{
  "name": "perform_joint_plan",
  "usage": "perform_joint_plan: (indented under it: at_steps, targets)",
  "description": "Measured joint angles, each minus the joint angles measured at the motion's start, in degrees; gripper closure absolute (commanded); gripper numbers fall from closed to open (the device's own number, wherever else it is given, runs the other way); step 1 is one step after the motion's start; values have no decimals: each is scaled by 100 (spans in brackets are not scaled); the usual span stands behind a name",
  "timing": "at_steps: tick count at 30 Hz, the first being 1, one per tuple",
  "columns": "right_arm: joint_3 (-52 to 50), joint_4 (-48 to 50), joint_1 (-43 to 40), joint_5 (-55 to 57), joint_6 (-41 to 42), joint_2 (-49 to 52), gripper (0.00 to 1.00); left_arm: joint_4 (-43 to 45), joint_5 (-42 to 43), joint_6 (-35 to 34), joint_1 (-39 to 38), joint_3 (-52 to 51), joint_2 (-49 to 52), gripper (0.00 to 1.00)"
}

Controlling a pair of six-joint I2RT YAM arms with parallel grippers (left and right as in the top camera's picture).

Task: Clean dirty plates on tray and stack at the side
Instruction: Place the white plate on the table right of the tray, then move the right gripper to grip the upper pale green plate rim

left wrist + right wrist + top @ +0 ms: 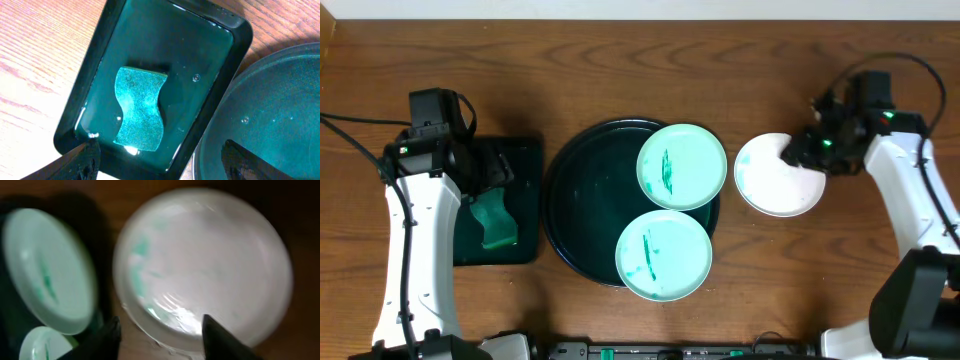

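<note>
Plates, three: white plate (778,176) on the table just right of the tray (570,200); far mint plate (681,166) and near mint plate (664,254) on its right side, both green-streaked. Likely stiff, light, glossy and slippery, chippable, so you should pinch them at the raised rim. Right gripper (800,152) over the white plate's far edge, jaws parted, holding nothing; left gripper (160,147) spread wide above the teal sponge (140,110).

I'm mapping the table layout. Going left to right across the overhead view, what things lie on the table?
black rectangular tray → round dark tray → white plate
</note>
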Motion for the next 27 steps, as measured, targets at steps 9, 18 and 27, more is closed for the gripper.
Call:
perform_joint_plan:
  at_steps: [9, 18, 27]
  targets:
    - [37, 857, 1255, 391, -17, 315, 53, -2, 0, 0, 0, 0, 0, 22]
    - [37, 1545, 1641, 562, -26, 1169, 66, 0, -2, 0, 0, 0, 0, 22]
    - [37, 1722, 1722, 592, -33, 1467, 84, 13, 0, 0, 0, 0, 0, 22]
